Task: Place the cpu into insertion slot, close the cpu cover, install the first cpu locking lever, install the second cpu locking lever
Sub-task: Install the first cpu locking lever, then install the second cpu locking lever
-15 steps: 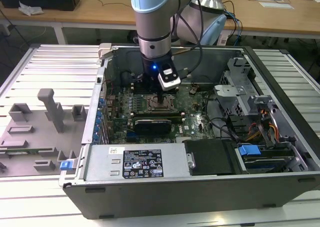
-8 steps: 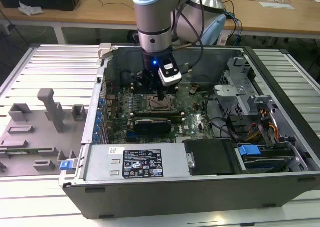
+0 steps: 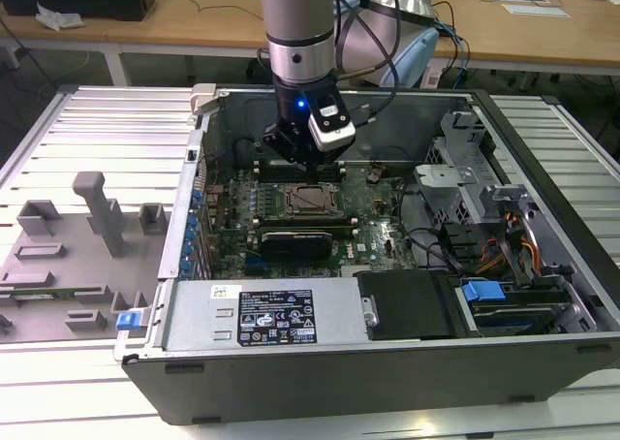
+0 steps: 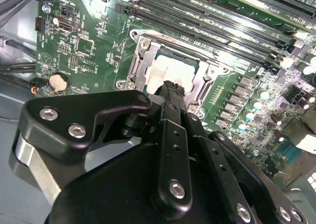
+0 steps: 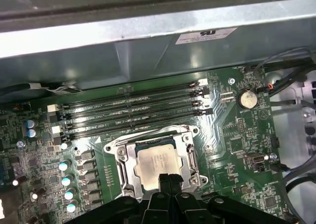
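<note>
The cpu [image 5: 156,161], a pale square chip, lies flat in the insertion slot [image 5: 148,135] on the green motherboard. Its top also shows in the second wrist view as the cpu [image 4: 174,70]. The silver cpu cover [image 5: 127,166] lies down around the chip as a frame, with the cpu in its window. My gripper [image 5: 169,177] hovers just over the middle of the chip, its black fingers pressed together and holding nothing. In the exterior view the gripper [image 3: 298,155] hangs a little above the socket [image 3: 312,200]. The locking levers appear to lie down along the sides of the frame.
Long black memory slots [image 5: 133,113] run just beyond the socket, and a coin battery [image 5: 247,98] sits to one side. The open case's walls [image 3: 320,362] surround the board. A grey power supply [image 3: 262,316] and drive bays [image 3: 504,266] fill the near and right parts.
</note>
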